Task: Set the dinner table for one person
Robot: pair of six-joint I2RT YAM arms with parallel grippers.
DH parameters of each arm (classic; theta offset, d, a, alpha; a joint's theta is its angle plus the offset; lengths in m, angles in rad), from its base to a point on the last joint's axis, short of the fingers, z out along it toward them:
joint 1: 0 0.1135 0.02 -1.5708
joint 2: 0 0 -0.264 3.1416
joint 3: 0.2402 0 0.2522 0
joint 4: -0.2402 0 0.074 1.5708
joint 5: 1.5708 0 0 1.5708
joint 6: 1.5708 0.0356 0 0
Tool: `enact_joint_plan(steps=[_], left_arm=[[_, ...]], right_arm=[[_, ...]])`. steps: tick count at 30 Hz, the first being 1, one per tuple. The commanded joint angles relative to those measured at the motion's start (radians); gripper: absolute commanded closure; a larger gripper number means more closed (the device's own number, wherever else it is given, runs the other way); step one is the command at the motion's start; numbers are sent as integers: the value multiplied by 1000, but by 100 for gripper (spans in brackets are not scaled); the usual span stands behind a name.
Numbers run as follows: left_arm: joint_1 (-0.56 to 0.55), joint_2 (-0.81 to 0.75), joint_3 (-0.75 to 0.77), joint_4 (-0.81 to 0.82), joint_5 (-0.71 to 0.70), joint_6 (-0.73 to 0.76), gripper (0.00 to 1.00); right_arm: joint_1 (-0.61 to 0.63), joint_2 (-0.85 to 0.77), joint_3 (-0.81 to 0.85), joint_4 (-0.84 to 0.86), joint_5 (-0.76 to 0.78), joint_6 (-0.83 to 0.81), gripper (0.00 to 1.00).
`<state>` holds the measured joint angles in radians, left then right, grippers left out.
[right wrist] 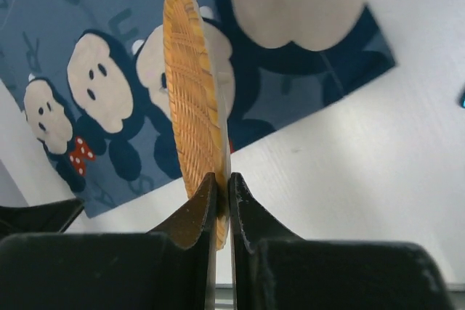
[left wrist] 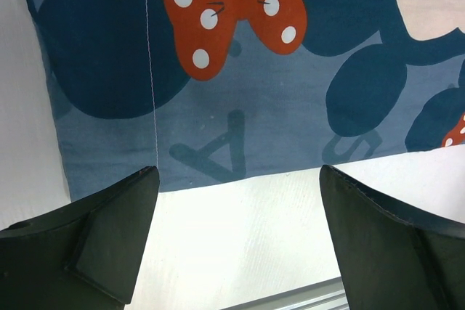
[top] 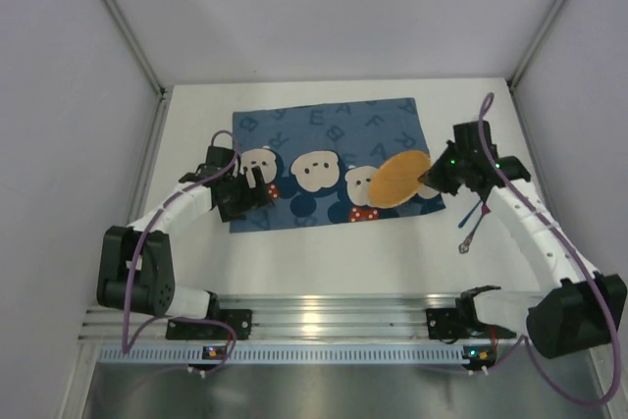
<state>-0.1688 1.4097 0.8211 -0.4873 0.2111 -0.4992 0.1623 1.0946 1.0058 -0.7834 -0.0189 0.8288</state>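
The dinner table (top: pixel 324 252) is a plain white top. A blue cartoon-print placemat (top: pixel 324 134) lies flat on it. My right gripper (top: pixel 427 181) is shut on the rim of a round orange woven disc (top: pixel 397 181), which hangs tilted over the placemat's right end. In the right wrist view the disc (right wrist: pixel 190 85) stands edge-on, pinched between the closed fingers of that gripper (right wrist: pixel 223 179). My left gripper (top: pixel 257 183) hovers open over the placemat's near left corner. The left wrist view shows it (left wrist: pixel 238 172) wide apart above the placemat (left wrist: pixel 254 107) edge and bare table (left wrist: pixel 240 237), holding nothing.
Thin utensils (top: pixel 471 228) lie on the table to the right of the placemat, under the right arm. An aluminium rail (top: pixel 324 316) carrying the arm bases runs along the near edge. Grey walls close in the table at the back and sides.
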Motion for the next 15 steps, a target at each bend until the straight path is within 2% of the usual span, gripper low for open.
enact_joint_plan(steps=[1, 7, 15], left_arm=[[-5, 2, 35, 21, -13, 8, 3], [-5, -18, 33, 7, -19, 10, 3], [-5, -40, 26, -14, -32, 11, 2]], right_arm=[[144, 158, 123, 228, -70, 46, 100], [233, 477, 360, 473, -214, 62, 100], [267, 816, 600, 579, -300, 92, 100]])
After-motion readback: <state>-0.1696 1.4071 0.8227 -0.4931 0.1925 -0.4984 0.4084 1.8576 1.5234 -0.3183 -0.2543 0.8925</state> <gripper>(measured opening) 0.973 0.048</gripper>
